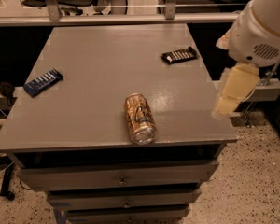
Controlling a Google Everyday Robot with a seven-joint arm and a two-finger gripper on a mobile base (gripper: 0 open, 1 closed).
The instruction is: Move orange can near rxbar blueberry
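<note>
The orange can (139,118) lies on its side near the front edge of the grey table (107,45), silver top toward the front. The rxbar blueberry (43,81), a dark-blue bar with white stripes, lies flat at the table's left edge. My gripper (234,90), a pale cream part hanging under the white arm (259,27), is beside the table's right edge. It is well to the right of the can, touches nothing and holds nothing.
A black wrapped bar with white lettering (179,55) lies at the back right of the table. Drawers (121,178) sit below the tabletop. Chairs and a rail stand behind the table. Speckled floor lies to the right.
</note>
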